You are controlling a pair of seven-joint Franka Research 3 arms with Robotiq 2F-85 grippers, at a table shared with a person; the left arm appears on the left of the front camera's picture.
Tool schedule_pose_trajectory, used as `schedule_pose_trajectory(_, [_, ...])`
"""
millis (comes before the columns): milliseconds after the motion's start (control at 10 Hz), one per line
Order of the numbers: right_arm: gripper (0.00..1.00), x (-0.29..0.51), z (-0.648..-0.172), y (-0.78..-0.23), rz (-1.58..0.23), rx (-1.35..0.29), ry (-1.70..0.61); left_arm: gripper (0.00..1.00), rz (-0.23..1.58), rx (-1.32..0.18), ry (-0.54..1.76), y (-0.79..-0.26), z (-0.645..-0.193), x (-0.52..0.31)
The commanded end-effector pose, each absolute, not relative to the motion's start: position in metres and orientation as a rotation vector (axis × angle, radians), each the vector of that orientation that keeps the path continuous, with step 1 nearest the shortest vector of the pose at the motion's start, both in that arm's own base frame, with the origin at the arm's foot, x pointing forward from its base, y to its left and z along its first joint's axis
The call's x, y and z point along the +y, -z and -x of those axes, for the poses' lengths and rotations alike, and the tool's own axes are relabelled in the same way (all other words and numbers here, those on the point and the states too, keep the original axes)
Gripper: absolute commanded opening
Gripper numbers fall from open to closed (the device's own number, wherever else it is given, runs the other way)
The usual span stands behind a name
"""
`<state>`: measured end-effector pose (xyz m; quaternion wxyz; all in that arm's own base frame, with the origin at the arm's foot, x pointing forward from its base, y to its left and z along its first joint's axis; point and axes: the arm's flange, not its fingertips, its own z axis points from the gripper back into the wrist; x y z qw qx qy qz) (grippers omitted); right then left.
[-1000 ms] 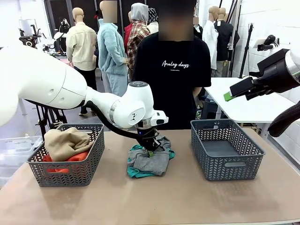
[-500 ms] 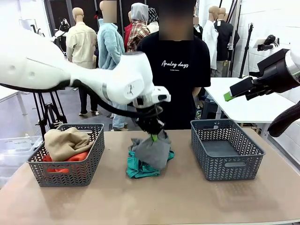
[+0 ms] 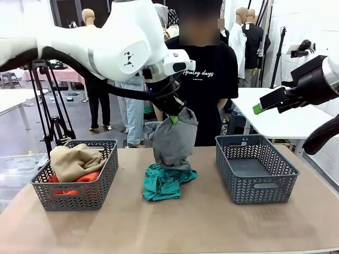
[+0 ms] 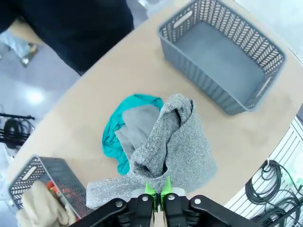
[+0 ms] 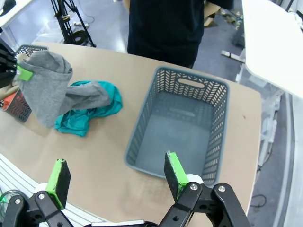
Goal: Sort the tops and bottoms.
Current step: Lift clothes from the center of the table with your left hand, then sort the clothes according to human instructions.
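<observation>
Grey top [image 3: 172, 142] hangs pinched in the robot's left hand [image 3: 173, 118] over the teal top [image 3: 165, 184] on the table [image 3: 212, 227], between the left basket [image 3: 79, 199], holding the tan top [image 3: 74, 159] and orange-red top [image 3: 89, 177], and the right basket [image 3: 262, 193]; right hand [image 5: 116, 174] hovers spread.

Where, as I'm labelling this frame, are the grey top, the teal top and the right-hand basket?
grey top [image 3: 174, 142], front view, middle of the hanging cloth.
teal top [image 3: 167, 184], front view, middle of the crumpled heap.
right-hand basket [image 3: 262, 191], front view, its near wall.
</observation>
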<state>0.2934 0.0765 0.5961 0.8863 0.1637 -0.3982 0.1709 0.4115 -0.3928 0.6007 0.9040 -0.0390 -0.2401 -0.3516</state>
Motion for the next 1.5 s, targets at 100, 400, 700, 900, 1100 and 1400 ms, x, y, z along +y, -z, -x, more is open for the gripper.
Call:
schedule_pose_trajectory(100, [1.00, 0.0769, -0.2935, -0.5935, -0.347, -0.825, -0.343, 0.00, 0.099, -0.456, 0.707, -0.5908, -0.4237, -0.3944])
schedule_pose_trajectory(400, [1.00, 0.0769, -0.2935, -0.5935, -0.347, -0.825, -0.343, 0.00, 0.099, -0.456, 0.707, -0.5908, -0.4237, -0.3944])
schedule_pose_trajectory(700, [1.00, 0.0769, -0.2935, -0.5935, -0.347, -0.825, -0.343, 0.00, 0.099, -0.456, 0.707, -0.5908, -0.4237, -0.3944])
schedule_pose_trajectory(900, [1.00, 0.0769, -0.2935, -0.5935, -0.347, -0.825, -0.343, 0.00, 0.099, -0.456, 0.707, -0.5908, -0.4237, -0.3944])
schedule_pose_trajectory(1100, [1.00, 0.0769, -0.2935, -0.5935, -0.347, -0.825, -0.343, 0.00, 0.099, -0.456, 0.707, -0.5908, -0.4237, -0.3944])
schedule_pose_trajectory(1400, [1.00, 0.0769, -0.2935, -0.5935, -0.347, -0.825, -0.343, 0.00, 0.099, -0.456, 0.707, -0.5908, -0.4237, -0.3944])
